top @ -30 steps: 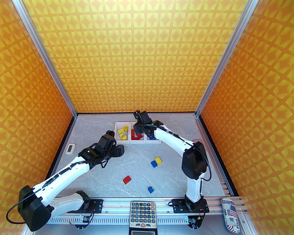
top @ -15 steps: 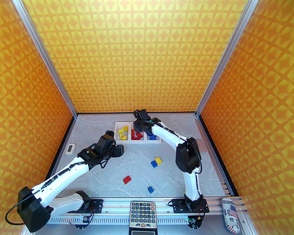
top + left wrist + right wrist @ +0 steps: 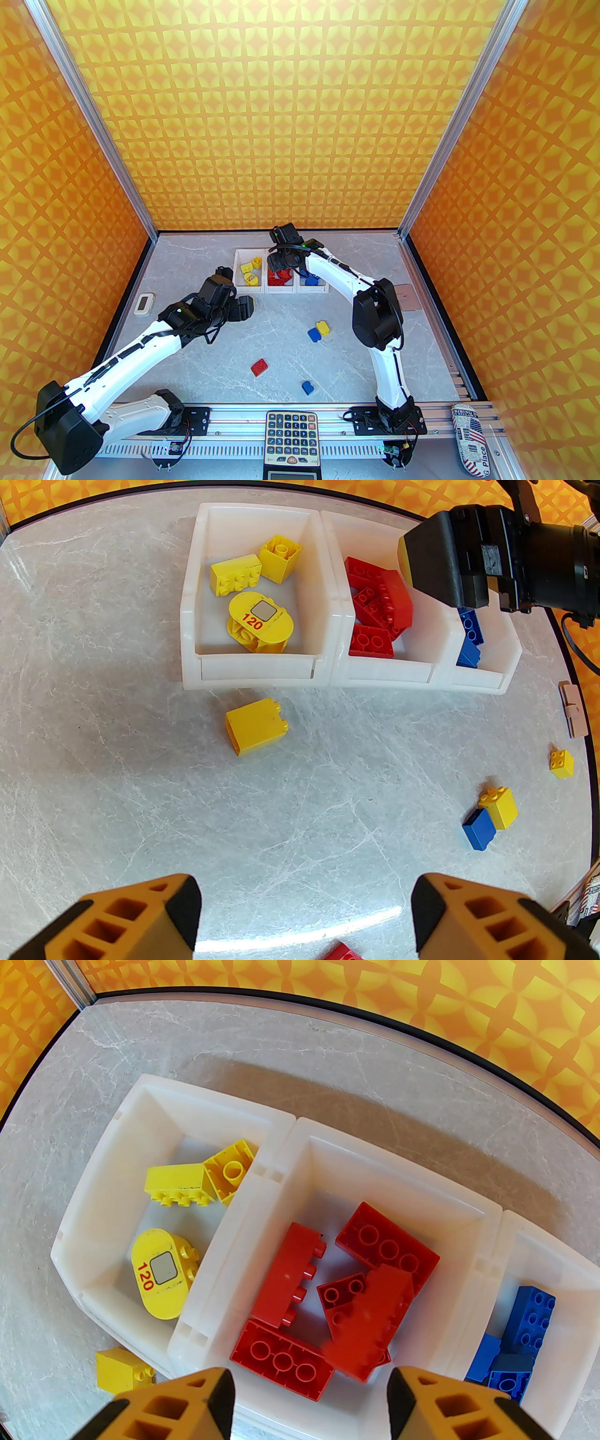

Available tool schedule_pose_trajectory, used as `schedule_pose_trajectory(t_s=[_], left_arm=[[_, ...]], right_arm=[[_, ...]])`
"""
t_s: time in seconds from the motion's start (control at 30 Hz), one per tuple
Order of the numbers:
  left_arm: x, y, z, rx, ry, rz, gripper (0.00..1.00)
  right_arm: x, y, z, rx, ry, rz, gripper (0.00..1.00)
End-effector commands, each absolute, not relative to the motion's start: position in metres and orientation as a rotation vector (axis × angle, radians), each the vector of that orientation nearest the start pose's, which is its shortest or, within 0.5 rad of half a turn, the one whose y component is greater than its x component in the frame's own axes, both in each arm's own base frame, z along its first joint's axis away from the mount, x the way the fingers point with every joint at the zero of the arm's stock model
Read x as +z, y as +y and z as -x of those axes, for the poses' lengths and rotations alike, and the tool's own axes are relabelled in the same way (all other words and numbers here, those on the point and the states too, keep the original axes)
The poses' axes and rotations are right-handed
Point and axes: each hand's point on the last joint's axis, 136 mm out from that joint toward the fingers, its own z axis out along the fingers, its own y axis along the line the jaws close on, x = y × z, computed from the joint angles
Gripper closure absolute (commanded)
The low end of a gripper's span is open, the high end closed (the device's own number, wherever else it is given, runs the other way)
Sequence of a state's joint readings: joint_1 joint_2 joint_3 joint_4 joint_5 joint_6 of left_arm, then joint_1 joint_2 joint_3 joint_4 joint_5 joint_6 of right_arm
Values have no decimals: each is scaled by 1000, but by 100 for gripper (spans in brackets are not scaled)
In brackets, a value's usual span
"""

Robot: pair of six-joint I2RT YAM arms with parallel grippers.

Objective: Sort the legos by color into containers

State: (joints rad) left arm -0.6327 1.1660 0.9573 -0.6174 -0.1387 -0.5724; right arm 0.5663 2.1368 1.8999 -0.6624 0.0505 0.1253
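Note:
The containers are three joined white bins (image 3: 281,290) at the back of the table. The left bin (image 3: 93,1222) holds yellow legos (image 3: 180,1185), the middle bin (image 3: 398,1161) red legos (image 3: 281,1358), and the right bin blue legos (image 3: 529,1321). My right gripper (image 3: 309,1400) hangs open over the middle bin. A blurred red brick (image 3: 370,1325) lies below the spread jaws, touching neither finger. My left gripper (image 3: 307,911) is open and empty above the table, near a loose yellow brick (image 3: 257,726) in front of the left bin.
Loose on the table are a yellow brick (image 3: 322,327) against a blue one (image 3: 314,334), a red brick (image 3: 259,366), a blue brick (image 3: 307,387) and a small yellow one (image 3: 561,763). A pinkish pad (image 3: 405,300) lies at the right, a white device (image 3: 144,303) at the left.
My right arm swung left over the middle bin, and its gripper went from shut to open, letting go of the red brick. The left arm stayed put.

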Motion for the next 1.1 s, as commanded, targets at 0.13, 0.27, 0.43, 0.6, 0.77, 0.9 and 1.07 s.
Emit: schedule_pose_trajectory(t_s=[0.13, 0.27, 0.43, 0.6, 0.77, 0.9, 1.07], left_arm=[[170, -191, -256, -388, 2510, -115, 22], [157, -201, -235, -377, 2570, -190, 22], [134, -221, -207, -349, 2648, -318, 22], [101, -242, -182, -277, 2737, -494, 22], [77, -265, -157, -172, 2791, -713, 22], [58, -267, -148, -77, 2841, -780, 23], [41, -262, -146, -8, 2881, -795, 24]], right_arm=[[179, 278, -452, 266, 2387, 520, 41], [189, 265, -433, 273, 2366, 495, 41], [186, 251, -412, 281, 2369, 478, 41], [185, 239, -401, 246, 2371, 476, 41], [182, 236, -396, 248, 2374, 470, 41], [172, 233, -392, 234, 2391, 470, 41], [170, 230, -390, 234, 2396, 466, 41]])
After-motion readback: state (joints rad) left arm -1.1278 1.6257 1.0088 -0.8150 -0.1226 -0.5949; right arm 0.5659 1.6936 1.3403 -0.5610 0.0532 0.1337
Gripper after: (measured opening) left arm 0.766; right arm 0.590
